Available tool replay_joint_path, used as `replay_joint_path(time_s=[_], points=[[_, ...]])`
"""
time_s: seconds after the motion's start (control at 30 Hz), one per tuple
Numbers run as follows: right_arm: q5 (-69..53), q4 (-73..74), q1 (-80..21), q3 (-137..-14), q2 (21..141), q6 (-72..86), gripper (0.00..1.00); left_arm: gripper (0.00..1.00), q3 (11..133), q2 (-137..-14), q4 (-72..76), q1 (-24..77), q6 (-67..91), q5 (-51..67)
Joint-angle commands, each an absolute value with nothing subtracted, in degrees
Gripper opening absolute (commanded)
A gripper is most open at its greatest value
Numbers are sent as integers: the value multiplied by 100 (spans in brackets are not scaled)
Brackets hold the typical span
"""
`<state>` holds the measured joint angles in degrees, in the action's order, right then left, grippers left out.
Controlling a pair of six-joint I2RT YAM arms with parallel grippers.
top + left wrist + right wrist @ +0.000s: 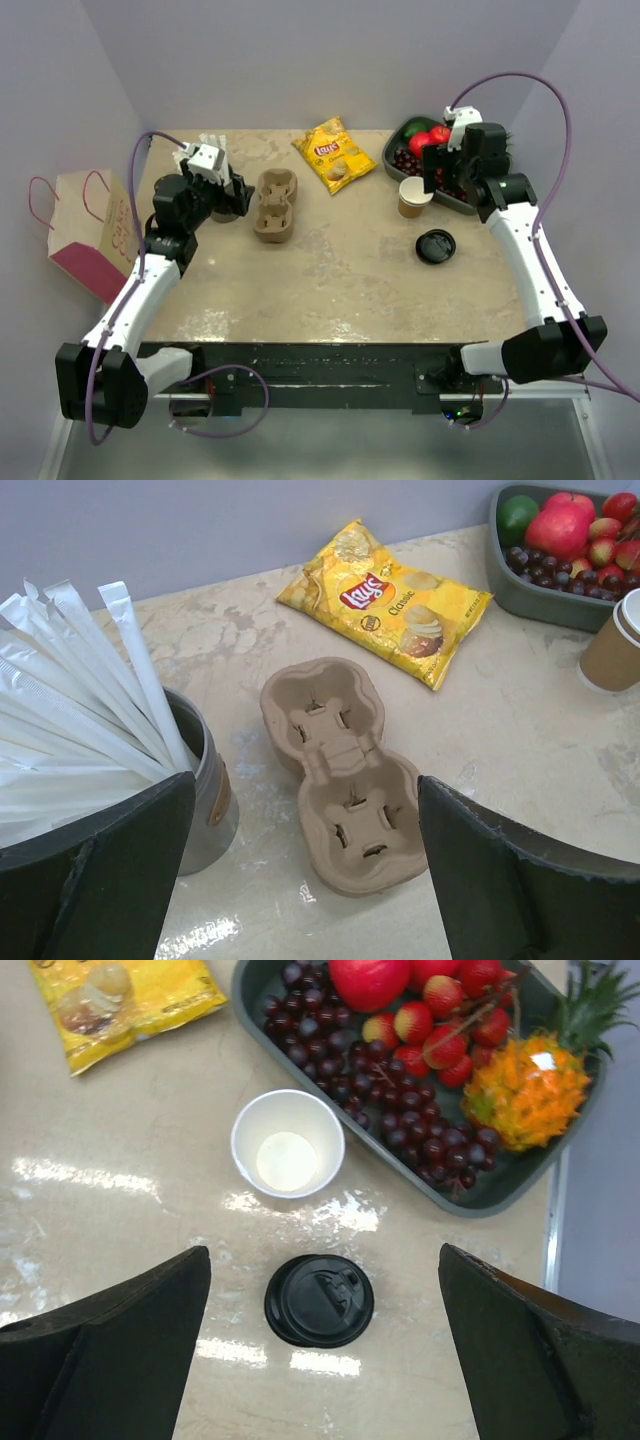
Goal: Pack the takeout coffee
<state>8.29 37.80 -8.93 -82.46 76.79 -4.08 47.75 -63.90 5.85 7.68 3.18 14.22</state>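
Takeout coffee cup [288, 1145]: unlidded, probably light, crushable paper; take mid-wall; black lid [318, 1300] at 6 o'clock; left end effector [305, 810], right end effector [322, 1260] spread, empty

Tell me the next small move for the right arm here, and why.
Probably lower the right gripper onto the round black plastic lid and close on it. The small tan paper cup stands uncovered, the lid lies loose beside it, and in the right wrist view the lid sits centred between the open jaws; the cup likely needs capping before packing.
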Motion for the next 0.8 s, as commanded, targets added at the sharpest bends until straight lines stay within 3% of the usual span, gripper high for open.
replay_joint_path(time_s=[0.0,0.2,0.27,0.37,0.53,0.67,0.77], points=[[-437,3682,-896,-8463,7857,-1131,99,97,4904,-6416,888,800,298,1529],[-1212,3612,-896,-8586,8111,-2214,96,95,5010,-6469,809,800,360,1591],[-1318,3595,-888,-8622,8226,-2539,86,95,5010,-6460,774,809,352,1608],[-1555,3814,-888,-8893,8673,-2970,60,94,5010,-6478,747,835,317,1661],[-1618,4684,-888,-9650,9674,-3331,40,94,4966,-6451,677,940,132,1696],[-1687,4755,-896,-9695,9888,-3287,38,94,4878,-6399,712,940,167,1723],[-1688,4676,-896,-9571,9992,-3252,47,94,4817,-6381,747,949,202,1723]])
